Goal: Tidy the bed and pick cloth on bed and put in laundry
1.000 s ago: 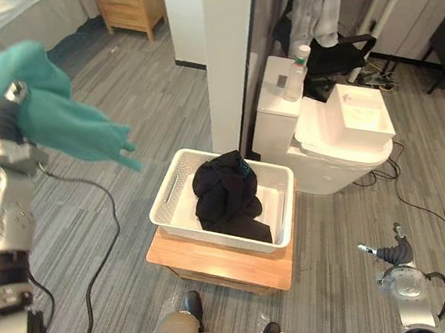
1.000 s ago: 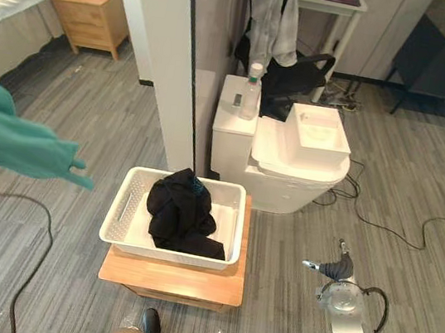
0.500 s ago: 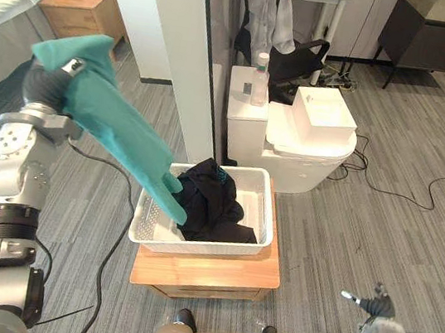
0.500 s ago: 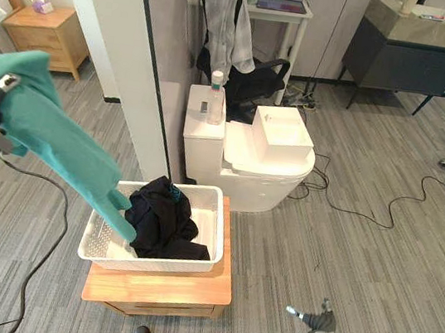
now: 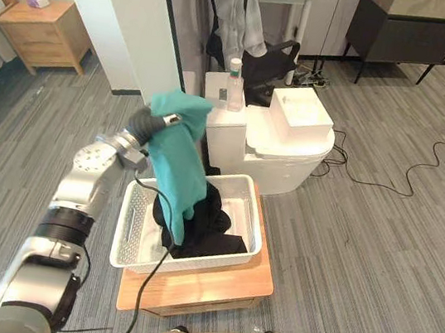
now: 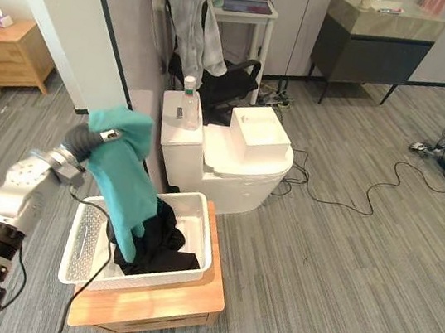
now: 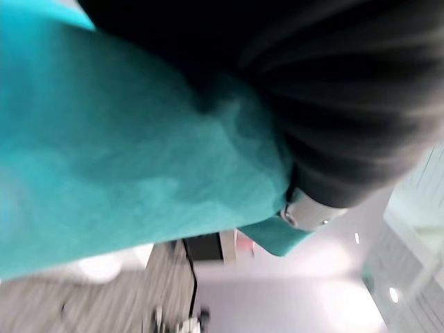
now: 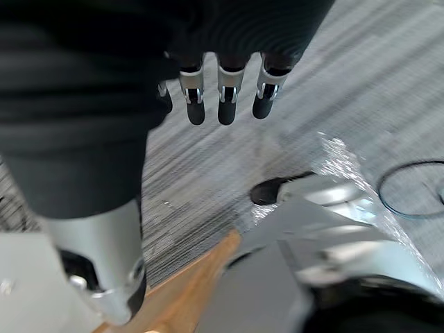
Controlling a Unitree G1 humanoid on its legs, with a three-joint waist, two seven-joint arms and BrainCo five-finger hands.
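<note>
Item: teal cloth (image 5: 178, 172), one piece, hanging in a long loose fold from the left hand (image 5: 152, 122), which was raised above the white laundry basket (image 5: 137, 225). The cloth's lower end dangled inside the basket's outline, in front of the black garments (image 5: 218, 224) heaped there; whether it touched them could not be told. The basket stood on a low wooden stand (image 5: 213, 286). Left hand: wrapped in the cloth, with one silver tip showing above the fold and the rest of its fingers buried, so how tightly it gripped could not be told. Right hand (image 8: 223, 97): hanging low over the grey floor, fingers straight and slack, nothing in it. Handling, by judgement: light, soft and limp, not fragile. It should collapse wherever it is let go, and it may snag or cling on the fingers rather than slip off cleanly. The best hold is a bunched handful near the top edge, so that the length hangs free. Views: the two eye views gave the basket, its contents and the drop beneath the cloth. The left wrist view gave the cloth pressed close against the hand's dark ribbed cover. The right wrist view gave the idle hand's fingers plainly.
</note>
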